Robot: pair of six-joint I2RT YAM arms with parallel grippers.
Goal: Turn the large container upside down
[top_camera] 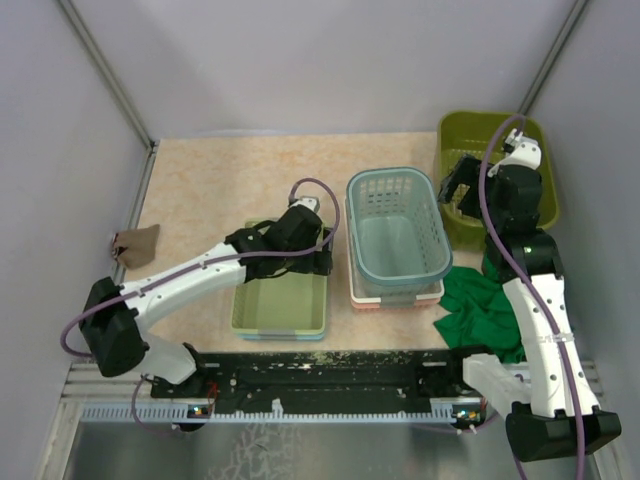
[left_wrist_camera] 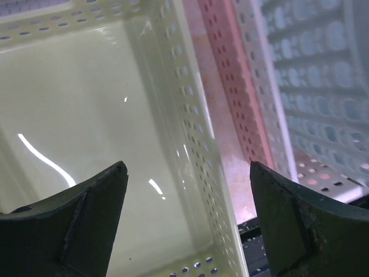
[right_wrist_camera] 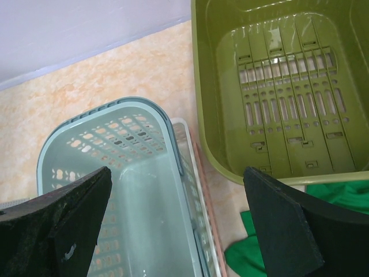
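Observation:
The large olive-green container stands upright at the back right of the table, partly hidden by my right arm. In the right wrist view its slotted base and rim show at the upper right. My right gripper is open and empty, above the container's left rim and the gap to the teal basket; in its wrist view it spans that basket's right wall. My left gripper is open and empty, astride the right wall of the shallow pale-green tray; its wrist view shows that wall.
A teal lattice basket sits on a pink-and-white tray at centre. A green cloth lies by my right arm's base. A brown scrap lies at the left edge. Grey walls close in both sides.

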